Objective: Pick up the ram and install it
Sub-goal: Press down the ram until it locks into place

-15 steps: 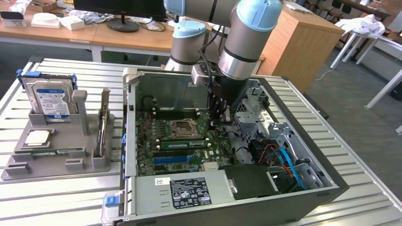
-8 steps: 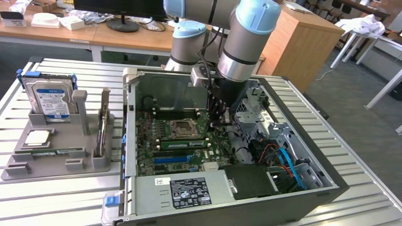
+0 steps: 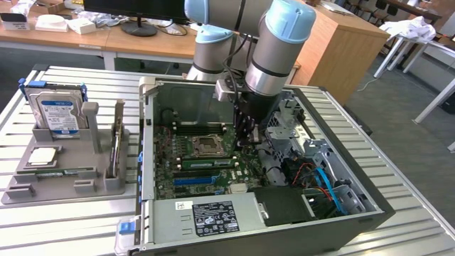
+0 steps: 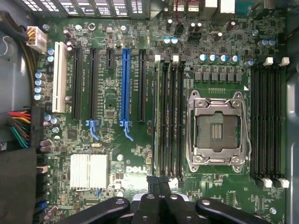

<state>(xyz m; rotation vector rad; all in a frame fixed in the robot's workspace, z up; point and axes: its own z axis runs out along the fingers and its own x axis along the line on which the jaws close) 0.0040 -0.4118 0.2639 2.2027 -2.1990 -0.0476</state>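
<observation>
While closed gripper (image 4: 161, 185) hangs over motherboard (image 4: 133, 144), ram (image 3: 206, 163) slotted beside socket (image 4: 216, 130) edge

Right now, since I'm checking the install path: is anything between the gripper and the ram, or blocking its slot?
Nothing visible does. The ram looks seated in the slot bank beside the processor socket. The gripper, shut, hangs over one end of that bank, with no cable or part between them.
</observation>
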